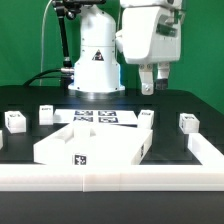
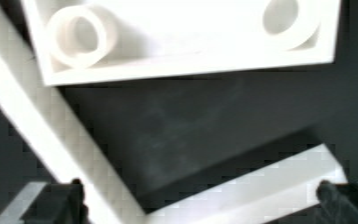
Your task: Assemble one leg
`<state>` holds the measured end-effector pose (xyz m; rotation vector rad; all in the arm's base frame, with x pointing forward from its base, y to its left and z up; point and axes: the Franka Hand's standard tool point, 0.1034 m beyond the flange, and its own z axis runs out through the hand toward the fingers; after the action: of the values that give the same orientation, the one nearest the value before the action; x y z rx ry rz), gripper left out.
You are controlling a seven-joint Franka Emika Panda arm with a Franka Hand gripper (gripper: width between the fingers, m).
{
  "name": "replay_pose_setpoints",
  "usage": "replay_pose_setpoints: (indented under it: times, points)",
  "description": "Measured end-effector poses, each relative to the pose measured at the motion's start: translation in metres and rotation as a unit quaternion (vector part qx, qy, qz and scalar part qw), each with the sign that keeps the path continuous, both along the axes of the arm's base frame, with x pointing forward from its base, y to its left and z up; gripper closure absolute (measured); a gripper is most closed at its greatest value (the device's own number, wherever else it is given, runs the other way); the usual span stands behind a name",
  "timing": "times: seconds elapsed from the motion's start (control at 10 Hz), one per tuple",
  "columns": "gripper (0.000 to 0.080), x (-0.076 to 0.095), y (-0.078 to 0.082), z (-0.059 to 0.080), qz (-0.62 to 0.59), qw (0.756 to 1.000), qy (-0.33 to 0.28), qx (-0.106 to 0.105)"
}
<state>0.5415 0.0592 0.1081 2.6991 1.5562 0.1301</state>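
Several legs, small white blocks with marker tags, lie on the black table: three at the exterior view's left [image 1: 15, 121] [image 1: 45, 112], one behind the panel's right corner [image 1: 147, 116], and one at the right [image 1: 188, 123]. The large white panel [image 1: 90, 146] lies at the front middle. My gripper [image 1: 151, 84] hangs open and empty in the air above the white rail's front right corner. In the wrist view the gripper [image 2: 202, 206] is open, with dark fingertips [image 2: 59, 205] wide apart. Between them are only table and white edges. No leg shows there; the panel [image 2: 176, 40] with round holes does.
The marker board [image 1: 100, 117] lies in front of the robot base [image 1: 96, 62]. A white rail [image 1: 110, 181] runs along the table's front and right side. In the wrist view a white bar [image 2: 34, 115] runs diagonally, and a white strip [image 2: 247, 185] lies near the fingers.
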Motion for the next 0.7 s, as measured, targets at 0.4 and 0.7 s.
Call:
replay_pose_setpoints:
  times: [0.4,0.7]
  points:
    - [0.0150,-0.0118,-0.0084,-0.0105,-0.039,0.999,0.022,-0.002]
    - [0.0150,-0.0129,-0.0096,-0.0121,-0.034,0.999,0.022,-0.002]
